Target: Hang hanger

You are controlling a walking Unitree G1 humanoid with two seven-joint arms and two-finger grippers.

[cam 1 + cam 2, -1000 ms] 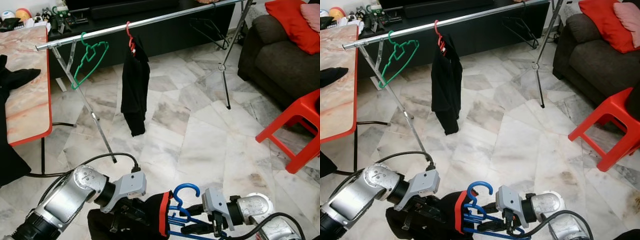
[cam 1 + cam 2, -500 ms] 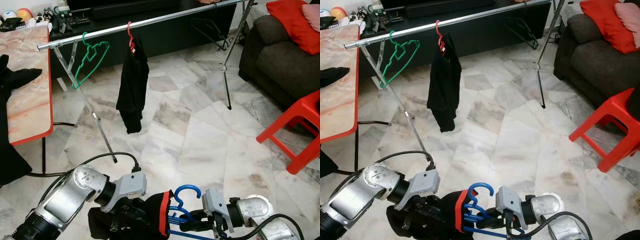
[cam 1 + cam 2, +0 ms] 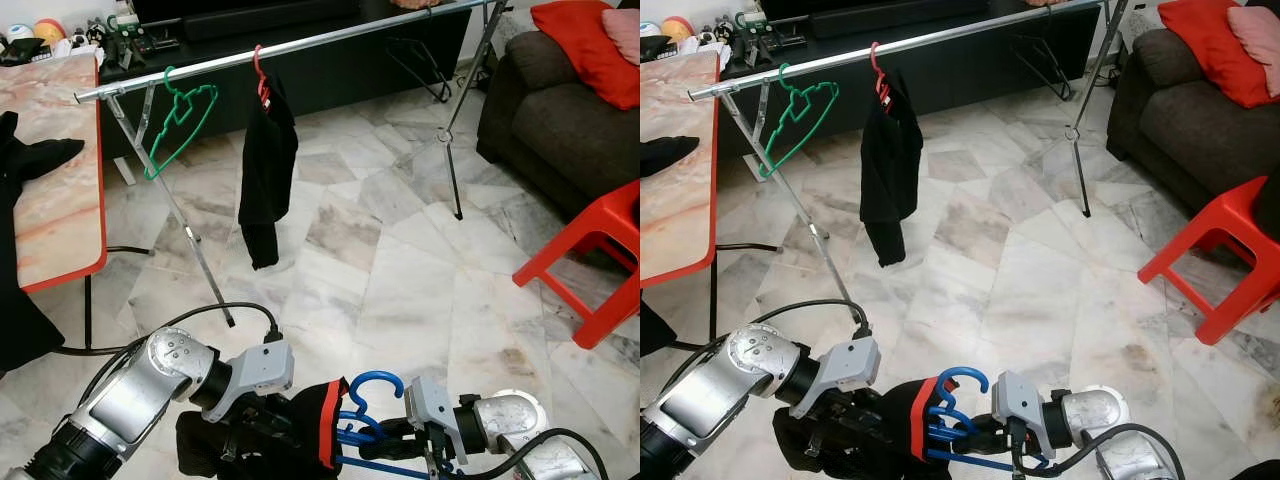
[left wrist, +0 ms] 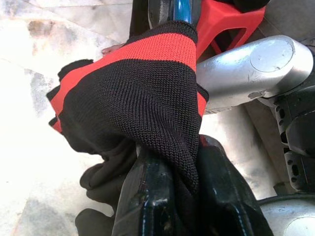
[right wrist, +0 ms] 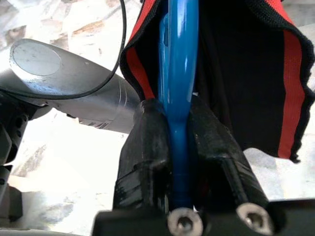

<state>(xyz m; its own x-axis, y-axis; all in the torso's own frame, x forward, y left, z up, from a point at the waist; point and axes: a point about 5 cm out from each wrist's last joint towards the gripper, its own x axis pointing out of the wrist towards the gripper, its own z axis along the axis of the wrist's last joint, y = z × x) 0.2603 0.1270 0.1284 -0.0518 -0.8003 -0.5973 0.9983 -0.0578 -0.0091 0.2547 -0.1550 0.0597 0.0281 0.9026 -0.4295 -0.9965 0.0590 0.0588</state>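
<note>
- The right gripper squeezes the blue hanger tight between its two black fingers.
- The left gripper pinches the black cloth with the red band; the cloth seems to sit on the hanger.
- The silver rail is far above both grippers.
- A green hanger and a black shirt hang on it.

Four hangers: one blue hanger, one green hanger, one red hanger, one black hanger. Three black garments: hanging garment, red-trimmed garment, garment on the table. One rail. One red stool. Two grippers: left gripper, right gripper.
</note>
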